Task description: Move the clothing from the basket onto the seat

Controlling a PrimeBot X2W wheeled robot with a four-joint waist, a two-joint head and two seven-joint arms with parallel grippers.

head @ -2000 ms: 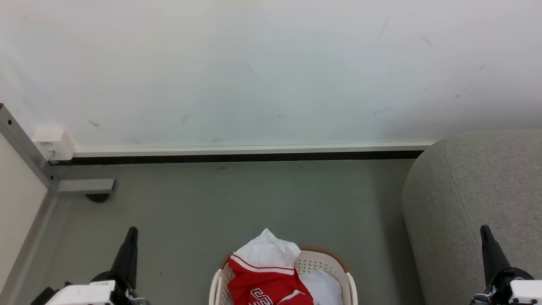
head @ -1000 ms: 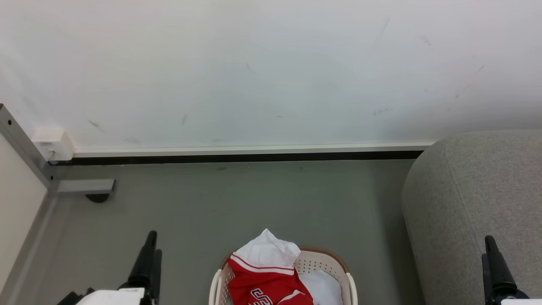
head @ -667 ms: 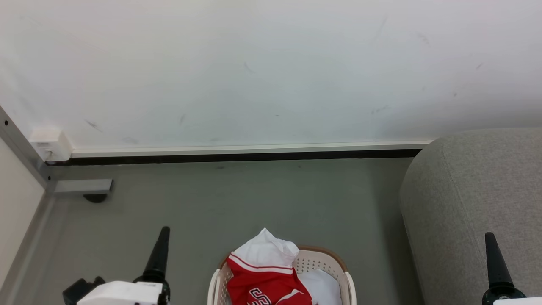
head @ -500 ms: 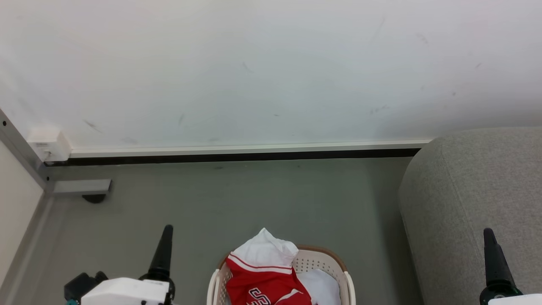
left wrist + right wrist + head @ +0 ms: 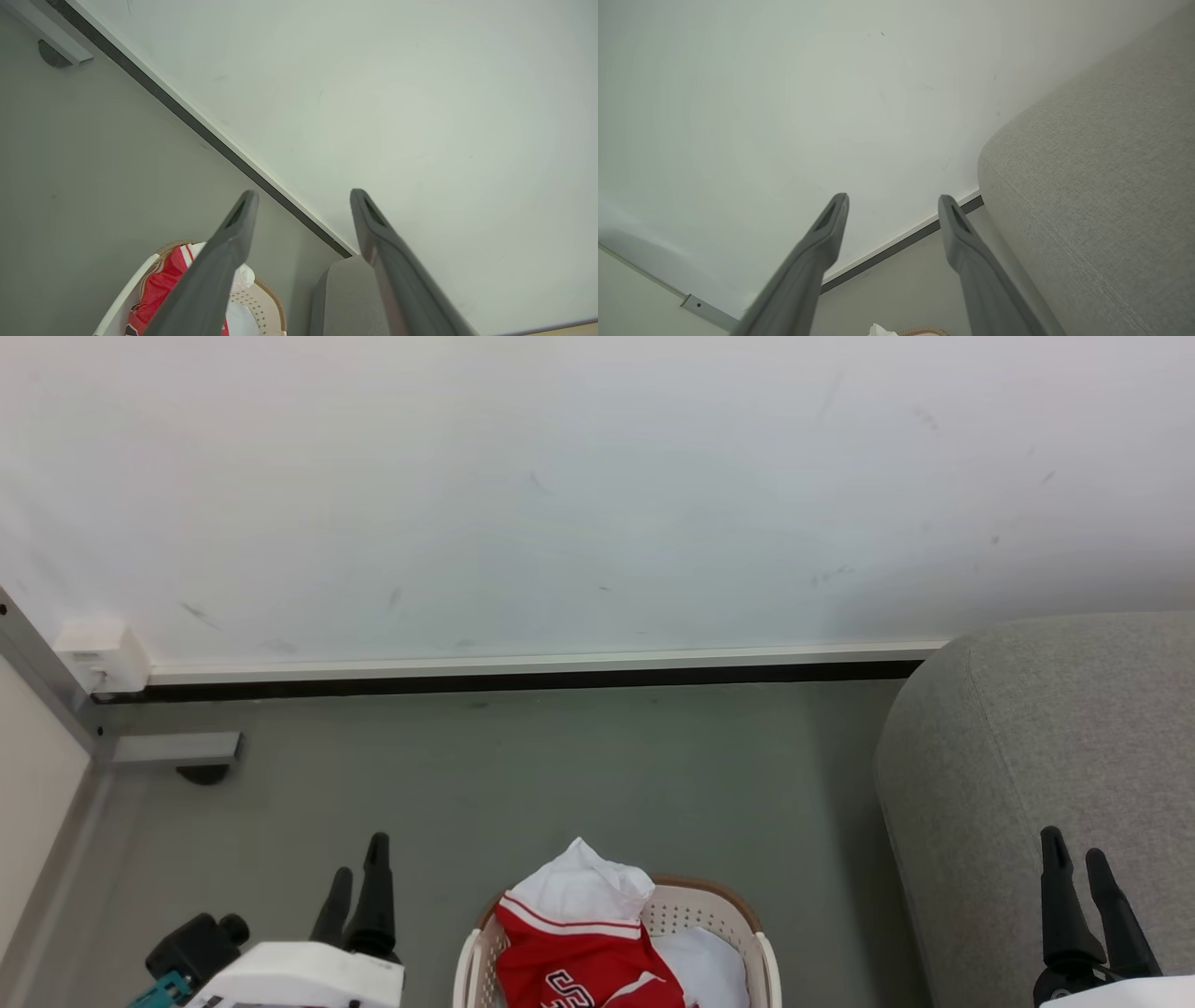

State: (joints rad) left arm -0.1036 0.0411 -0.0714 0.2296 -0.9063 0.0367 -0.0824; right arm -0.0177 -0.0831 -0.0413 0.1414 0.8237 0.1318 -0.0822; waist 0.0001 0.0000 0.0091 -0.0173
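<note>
While neither arm carries anything, the left gripper (image 5: 358, 857) stands with its two dark fingers parted and empty, low at the left of the head view over the grey floor (image 5: 560, 765). It is just left of the basket (image 5: 695, 913) and apart from it. Its wrist view looks between the spread fingers at the pale wall (image 5: 560, 476), with the basket low in the picture.

The right gripper (image 5: 1072, 843) also has its fingers apart with nothing between them. It is low at the right of the head view, in front of the grey fabric of the seat (image 5: 1027, 728); whether it touches the fabric I cannot tell.

The clothing (image 5: 579, 957) lies heaped in the basket. A red garment with white stripes and white lettering is on top, a white panel rises above the rim, and more white cloth lies to its right. The cream basket, with perforated walls and a brown rim band, sits on the floor between the two grippers, near the seat but apart from it. The seat stands against the wall, where a dark baseboard (image 5: 513, 679) runs. At far left a grey metal bar (image 5: 177, 747) lies by the floor.
</note>
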